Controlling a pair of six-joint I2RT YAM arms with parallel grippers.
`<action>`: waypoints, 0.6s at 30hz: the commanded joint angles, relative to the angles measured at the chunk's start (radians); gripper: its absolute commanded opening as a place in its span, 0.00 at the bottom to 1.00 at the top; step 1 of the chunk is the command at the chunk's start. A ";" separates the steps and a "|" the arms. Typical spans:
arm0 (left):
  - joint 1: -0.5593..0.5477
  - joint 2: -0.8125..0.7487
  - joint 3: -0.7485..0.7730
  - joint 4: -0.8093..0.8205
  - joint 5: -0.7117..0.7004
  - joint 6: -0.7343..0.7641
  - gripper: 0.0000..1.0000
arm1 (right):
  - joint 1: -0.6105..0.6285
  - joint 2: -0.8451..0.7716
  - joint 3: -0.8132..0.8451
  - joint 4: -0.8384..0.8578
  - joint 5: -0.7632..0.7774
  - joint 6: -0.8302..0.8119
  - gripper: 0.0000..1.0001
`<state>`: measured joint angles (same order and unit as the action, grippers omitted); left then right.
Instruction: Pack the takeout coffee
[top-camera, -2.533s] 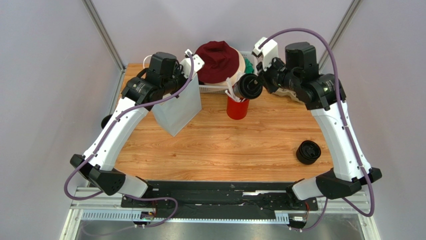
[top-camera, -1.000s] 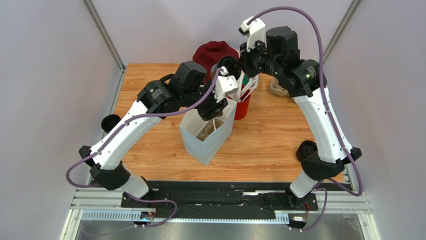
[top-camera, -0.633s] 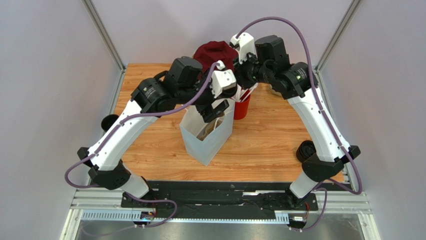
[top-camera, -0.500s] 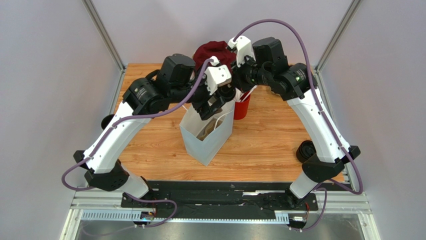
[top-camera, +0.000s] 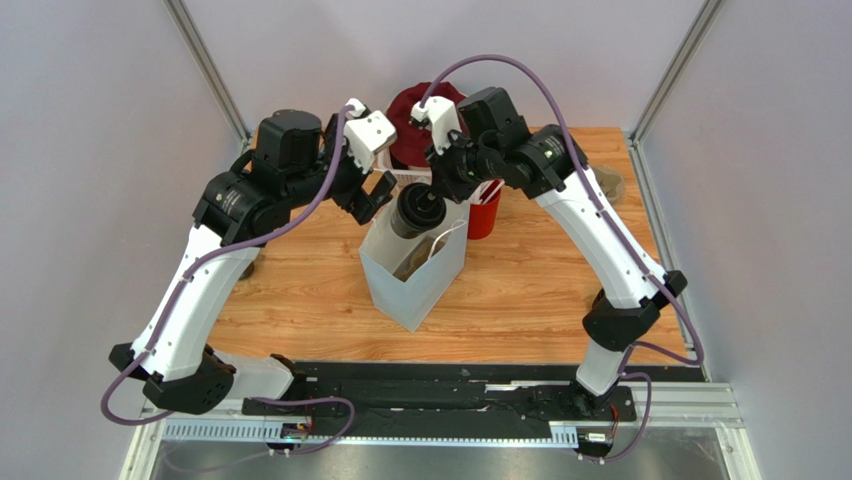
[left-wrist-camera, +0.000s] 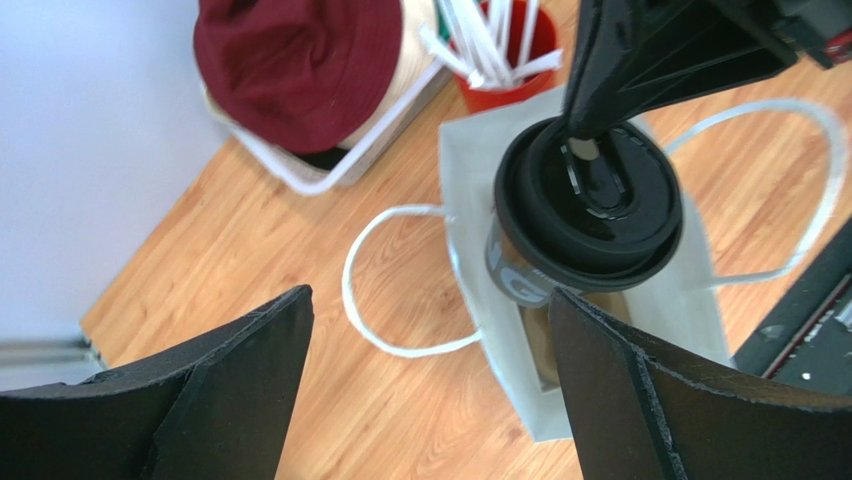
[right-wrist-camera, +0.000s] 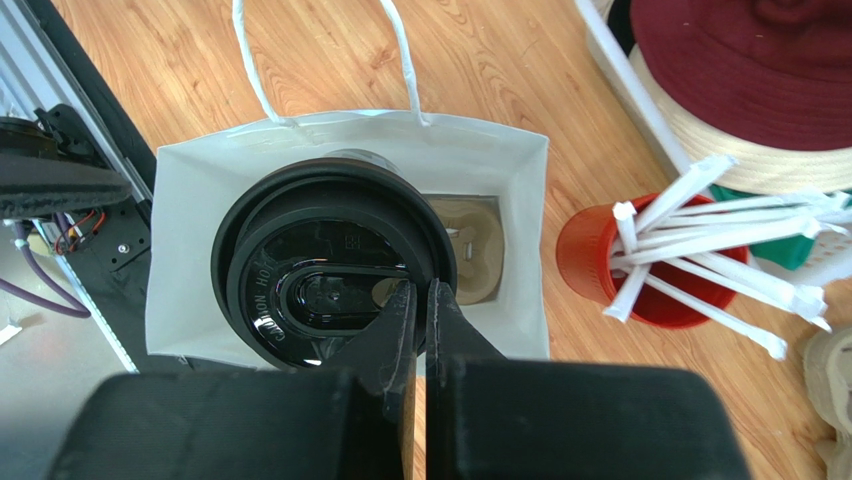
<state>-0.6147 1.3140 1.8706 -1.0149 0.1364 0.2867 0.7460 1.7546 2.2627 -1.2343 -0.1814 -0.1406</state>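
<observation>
You have the right gripper (right-wrist-camera: 421, 300) clenched on the takeout coffee (right-wrist-camera: 320, 270). Its two fingers are pressed almost together on the edge of the black lid, at the lower middle of the right wrist view. The cup hangs, a little tilted, over the open mouth of the white paper bag (right-wrist-camera: 490, 165), and its lower part reaches into the opening. How deep it goes, you cannot tell. Inside the bag, just right of the lid, a brownish cardboard piece (right-wrist-camera: 470, 245) lies on the bottom.

Your left gripper (top-camera: 372, 197) is released. Its fingers (left-wrist-camera: 210, 400) are spread wide with nothing between them, and it hovers at the upper left of the bag, apart from it.

The bag stands on the wooden table (top-camera: 300, 290) in the centre of the top view. Just beside its upper right corner is the red cup (top-camera: 483, 215) with white straws (right-wrist-camera: 720, 215). At the upper middle, a dark red hat (top-camera: 408, 120) lies in a white basket (left-wrist-camera: 300, 170).
</observation>
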 joint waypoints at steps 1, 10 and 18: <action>0.062 -0.050 -0.088 0.108 -0.024 0.009 0.96 | 0.018 0.045 0.069 -0.039 -0.026 -0.033 0.00; 0.208 -0.053 -0.220 0.229 0.110 -0.064 0.97 | 0.042 0.114 0.095 -0.106 -0.046 -0.096 0.00; 0.280 -0.030 -0.280 0.312 0.232 -0.107 0.89 | 0.067 0.141 0.074 -0.123 -0.067 -0.139 0.00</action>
<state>-0.3618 1.2800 1.6066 -0.7979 0.2668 0.2230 0.7944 1.8786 2.3108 -1.3479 -0.2268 -0.2394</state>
